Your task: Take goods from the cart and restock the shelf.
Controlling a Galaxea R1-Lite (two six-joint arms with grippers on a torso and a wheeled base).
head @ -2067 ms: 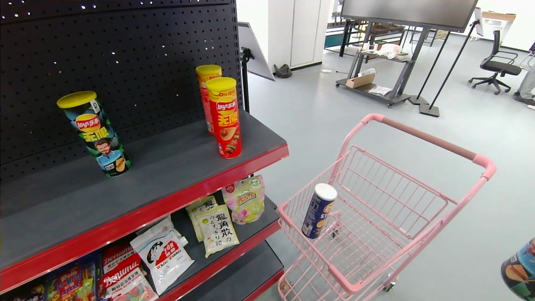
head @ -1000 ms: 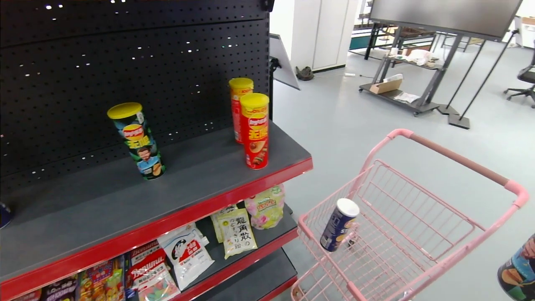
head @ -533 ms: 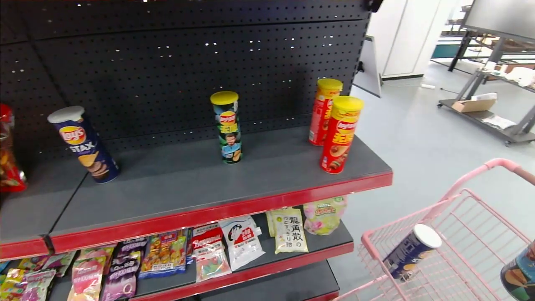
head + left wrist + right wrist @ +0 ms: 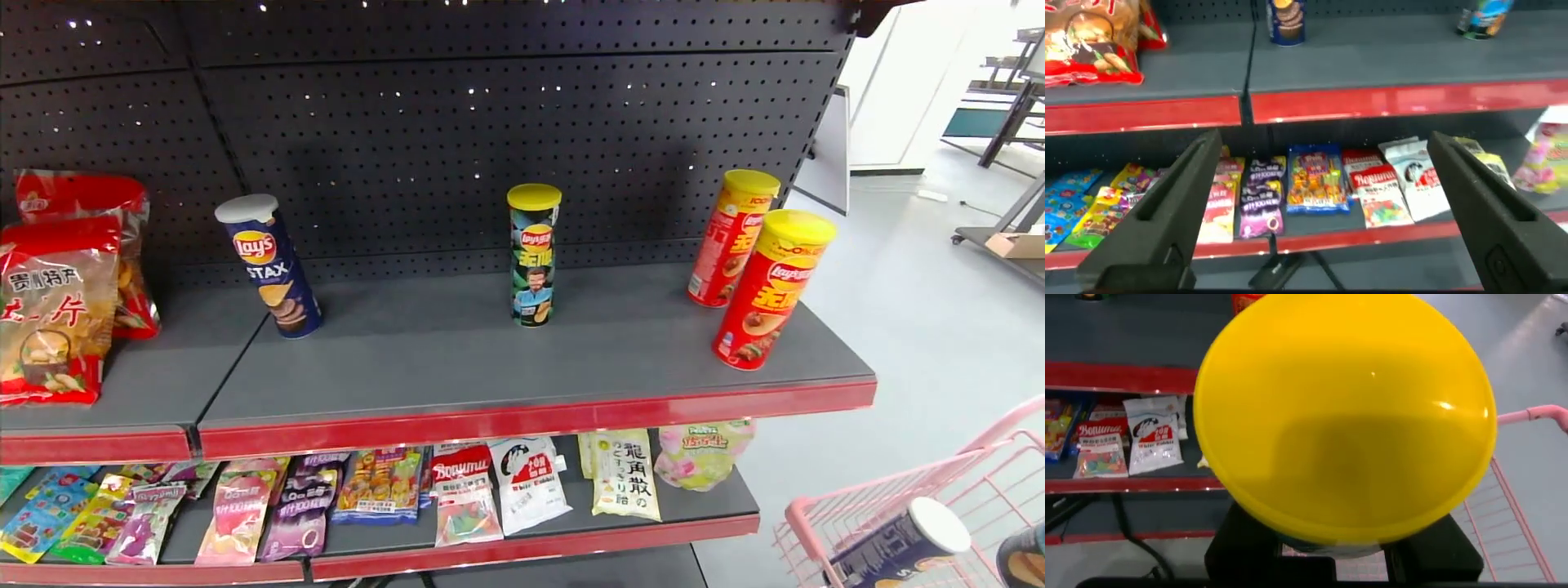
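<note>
Head view: four upright cylinder cans stand on the grey shelf point(image 4: 457, 359) — navy can point(image 4: 269, 265), green can point(image 4: 534, 255), rear red can point(image 4: 732, 238), front red can point(image 4: 773, 290). A fifth one, the white-lidded can point(image 4: 894, 543), leans in the pink wire cart point(image 4: 798, 514).

Left wrist view: the left pincer point(image 4: 1323, 143) is released and holds nothing, facing the snack packets point(image 4: 1315, 180).

Right wrist view: the right pincer point(image 4: 1343, 547) is grasping the yellow-lidded can point(image 4: 1343, 416) near the cart — its lid is round and glossy.

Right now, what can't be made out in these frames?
- Right wrist view: on the yellow-lidded can, the lid hides the body and label.
- Head view: the pink cart is cropped by the bottom and right edges, so contents beyond the blue can are unseen.
- Left wrist view: the lower-shelf packets sit partly behind the fingers of the open left gripper.
</note>
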